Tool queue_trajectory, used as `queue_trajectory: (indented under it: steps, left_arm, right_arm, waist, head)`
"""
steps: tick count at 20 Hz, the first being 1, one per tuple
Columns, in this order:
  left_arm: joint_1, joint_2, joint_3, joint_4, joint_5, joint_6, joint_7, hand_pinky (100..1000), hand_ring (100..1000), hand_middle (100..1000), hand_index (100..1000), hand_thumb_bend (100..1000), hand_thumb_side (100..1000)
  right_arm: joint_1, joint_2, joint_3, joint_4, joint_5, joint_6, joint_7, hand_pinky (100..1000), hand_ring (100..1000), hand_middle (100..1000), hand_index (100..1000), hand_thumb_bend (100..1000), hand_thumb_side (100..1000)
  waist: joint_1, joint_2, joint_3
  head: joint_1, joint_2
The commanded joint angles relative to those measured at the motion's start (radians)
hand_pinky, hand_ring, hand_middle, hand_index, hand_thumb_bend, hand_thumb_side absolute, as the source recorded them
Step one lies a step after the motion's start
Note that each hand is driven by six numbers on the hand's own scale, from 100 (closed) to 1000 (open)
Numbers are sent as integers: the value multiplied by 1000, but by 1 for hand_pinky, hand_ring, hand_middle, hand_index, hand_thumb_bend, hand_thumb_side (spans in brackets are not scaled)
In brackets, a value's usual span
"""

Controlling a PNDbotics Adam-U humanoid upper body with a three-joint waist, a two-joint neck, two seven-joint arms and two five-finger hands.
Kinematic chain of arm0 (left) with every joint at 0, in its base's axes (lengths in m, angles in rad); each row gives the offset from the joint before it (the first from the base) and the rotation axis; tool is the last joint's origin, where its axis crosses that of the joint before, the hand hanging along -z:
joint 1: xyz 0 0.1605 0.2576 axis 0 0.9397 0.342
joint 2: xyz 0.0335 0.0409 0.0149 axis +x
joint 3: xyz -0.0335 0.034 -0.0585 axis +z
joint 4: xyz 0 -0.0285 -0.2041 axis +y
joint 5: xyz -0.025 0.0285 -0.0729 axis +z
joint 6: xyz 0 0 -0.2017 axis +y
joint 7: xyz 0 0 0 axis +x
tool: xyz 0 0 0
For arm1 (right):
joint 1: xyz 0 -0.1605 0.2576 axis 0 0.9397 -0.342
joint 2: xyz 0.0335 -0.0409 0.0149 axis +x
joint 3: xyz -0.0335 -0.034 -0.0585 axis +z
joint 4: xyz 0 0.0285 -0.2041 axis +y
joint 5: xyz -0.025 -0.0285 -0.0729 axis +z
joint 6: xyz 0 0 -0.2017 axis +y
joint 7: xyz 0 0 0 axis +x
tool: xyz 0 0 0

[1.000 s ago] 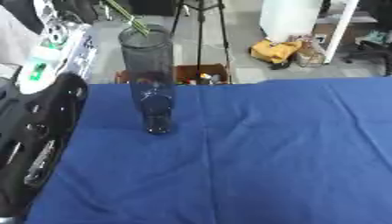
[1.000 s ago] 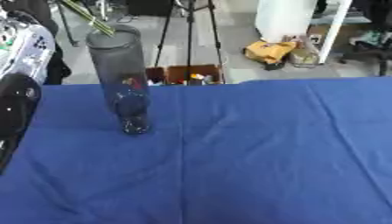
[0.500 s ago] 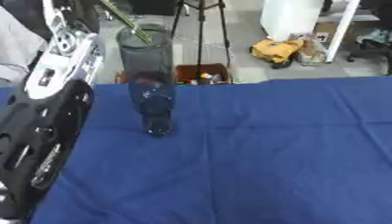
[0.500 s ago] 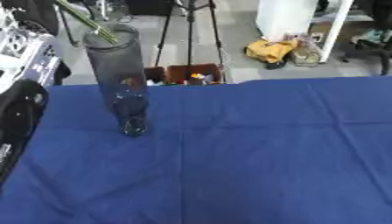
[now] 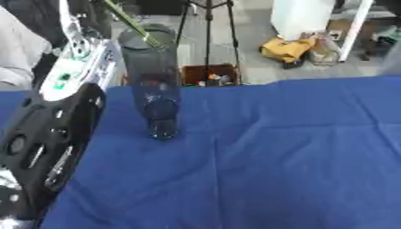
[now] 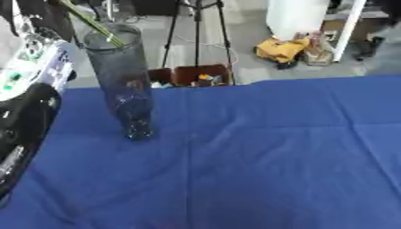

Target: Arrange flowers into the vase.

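Note:
A tall dark see-through vase stands upright on the blue tablecloth, left of the middle. A thin green flower stem slants down from the top left, and its lower end sits inside the vase's mouth. My left arm rises along the left edge, black below and silver-white at the wrist. The left hand shows only as a dark blurred shape at the top left, beside the upper stem. Whether it holds the stem is unclear. My right hand does not show.
Beyond the table's far edge are a tripod, a brown box of small items, a yellow bag and a white cabinet. The cloth stretches bare to the right and front of the vase.
My left arm has moved slightly down and in toward the vase, filling more of the left side. The stem's lower end has sunk a little deeper into the vase's mouth.

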Motion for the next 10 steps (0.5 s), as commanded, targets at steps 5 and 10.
queue_trajectory:
  steps: [5, 10]
  left_arm:
    - [-48, 40, 7, 16, -36, 2, -8, 100, 100, 100, 100, 100, 779]
    - [-60, 46, 9, 35, -98, 22, -8, 100, 100, 100, 100, 100, 763]
  right_arm:
    - [0, -26, -10, -15, 10, 3, -1, 769, 831, 795, 843, 100, 813]
    - [12, -21, -13, -15, 16, 8, -1, 770, 831, 794, 842, 100, 809]
  waist:
    - [16, -2, -1]
    - [21, 5, 4]
  head:
    - [17, -25]
    - [21, -28]
